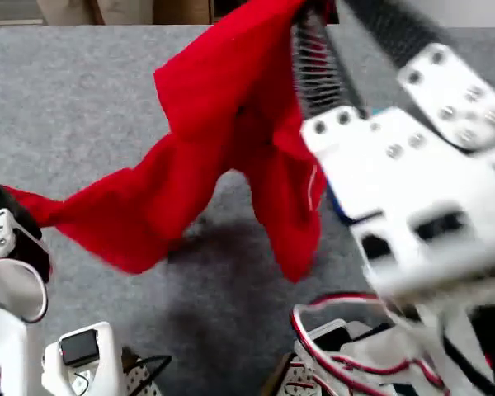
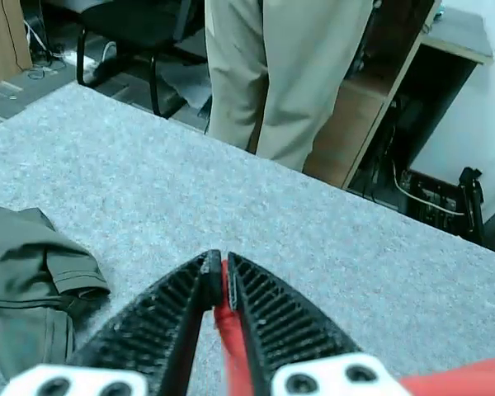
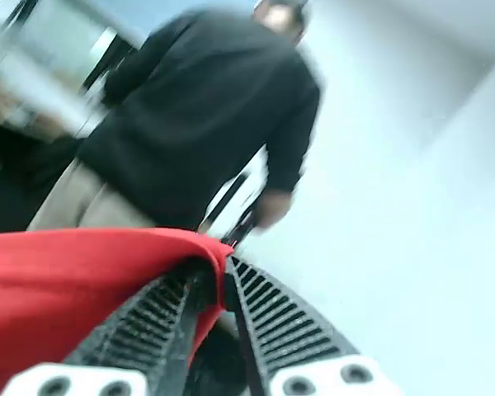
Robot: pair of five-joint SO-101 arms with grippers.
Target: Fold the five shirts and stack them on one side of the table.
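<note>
The left gripper [image 2: 221, 276] and the right gripper [image 3: 223, 268] are each clamping the red shirt [image 1: 223, 140], which is hanging stretched between them above the grey bench [image 1: 66, 99].

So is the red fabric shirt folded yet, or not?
Not folded. The red fabric shirt hangs bunched in the air above the grey table, stretched between two sets of jaws shut on its ends.

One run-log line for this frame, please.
left tool: shut on red cloth shirt | right tool: shut on it, raised | dark olive shirt: lying on grey carpeted table
</note>
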